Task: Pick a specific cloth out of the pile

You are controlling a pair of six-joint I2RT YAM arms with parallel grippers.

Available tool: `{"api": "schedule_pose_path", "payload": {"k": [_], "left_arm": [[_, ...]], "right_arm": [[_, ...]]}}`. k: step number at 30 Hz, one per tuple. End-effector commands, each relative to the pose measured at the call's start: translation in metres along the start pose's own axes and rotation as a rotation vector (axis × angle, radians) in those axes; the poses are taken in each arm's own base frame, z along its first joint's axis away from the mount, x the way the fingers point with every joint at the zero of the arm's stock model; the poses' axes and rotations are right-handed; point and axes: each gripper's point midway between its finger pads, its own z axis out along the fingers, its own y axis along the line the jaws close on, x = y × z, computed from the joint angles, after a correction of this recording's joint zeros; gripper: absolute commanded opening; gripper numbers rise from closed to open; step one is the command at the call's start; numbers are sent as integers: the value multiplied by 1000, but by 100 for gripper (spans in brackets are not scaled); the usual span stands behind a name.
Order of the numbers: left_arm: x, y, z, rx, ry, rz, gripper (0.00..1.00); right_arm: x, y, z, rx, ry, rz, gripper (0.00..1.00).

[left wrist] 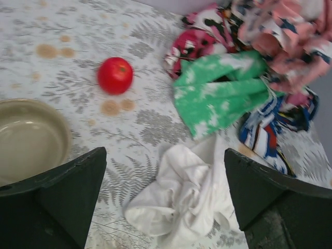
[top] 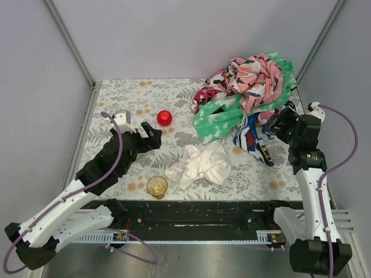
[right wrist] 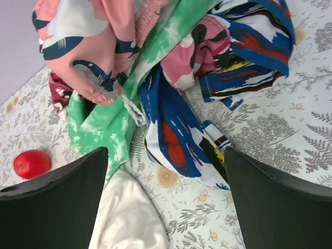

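The plain white cloth lies crumpled on the fern-print table, just in front of the pile and apart from it. It also shows as the white cloth and, at the bottom edge, the white cloth. The pile is a heap of pink, green-white and navy fabrics at the back right. My left gripper hangs open to the left of the cloth, its jaws wide with nothing held. My right gripper stands open beside the pile's right edge, its jaws over a navy, red and white fabric.
A red ball-like fruit sits left of the pile. An amber cup stands near the front edge. A beige bowl lies close to my left gripper. Grey walls and metal rails enclose the table.
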Motion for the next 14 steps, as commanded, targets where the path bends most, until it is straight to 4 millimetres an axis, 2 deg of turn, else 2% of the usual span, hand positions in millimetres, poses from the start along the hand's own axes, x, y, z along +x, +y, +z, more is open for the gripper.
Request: {"api": "schedule_pose_path", "payload": {"k": [1, 5, 9, 14], "left_arm": [[2, 75, -6, -294, -59, -35, 99], [1, 102, -11, -347, -88, -95, 99], [2, 125, -17, -412, -98, -119, 99], [5, 130, -15, -420, -107, -135, 99]], "right_arm": [[-11, -10, -1, 48, -89, 13, 100], [-13, -19, -4, 78, -130, -2, 100], [-13, -18, -8, 54, -151, -14, 99], [-17, -20, -11, 65, -180, -8, 100]]}}
